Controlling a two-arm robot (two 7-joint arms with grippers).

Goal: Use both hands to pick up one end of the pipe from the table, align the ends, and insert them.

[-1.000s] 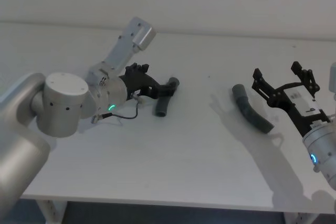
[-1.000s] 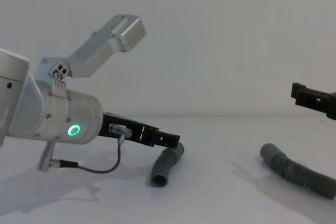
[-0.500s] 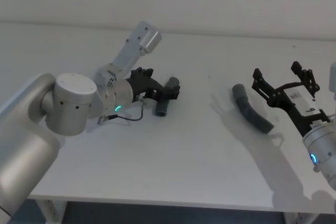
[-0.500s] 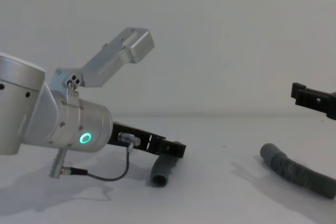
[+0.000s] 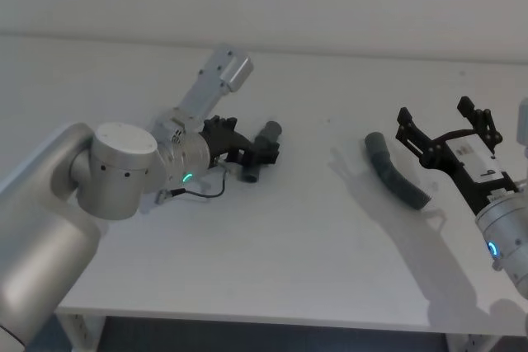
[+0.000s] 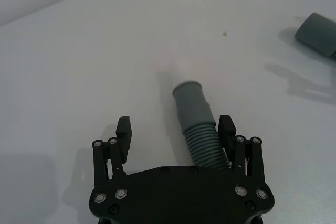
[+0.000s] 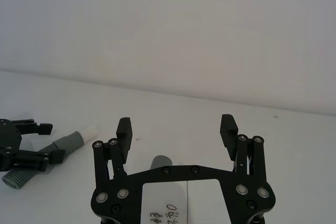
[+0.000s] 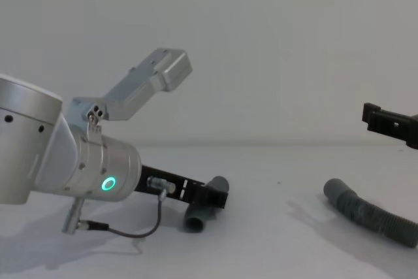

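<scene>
The short corrugated grey piece of pipe point(image 5: 266, 135) lies on the white table point(image 5: 289, 245) at the left. Its smooth collar point(image 6: 190, 99) points away from my left gripper point(image 6: 175, 129). That gripper point(image 5: 261, 149) is low over the table and open, with a finger on each side of the ribbed part; the pipe lies close to one finger point(image 6: 227, 129). The collar shows in the right wrist view. The longer piece point(image 5: 398, 174) lies at the right with its cuff point(image 6: 317, 30) facing the middle. My right gripper point(image 5: 445, 131) hovers open above it.
A thin black cable point(image 5: 206, 191) loops from the left wrist onto the table beside the short piece. Bare table stretches between the two pieces point(image 8: 274, 213). A plain wall stands behind the table's far edge point(image 5: 346, 53).
My left arm has pushed forward and down, so its open fingers now straddle the short piece's ribbed part. The right arm and both pieces have stayed put.
</scene>
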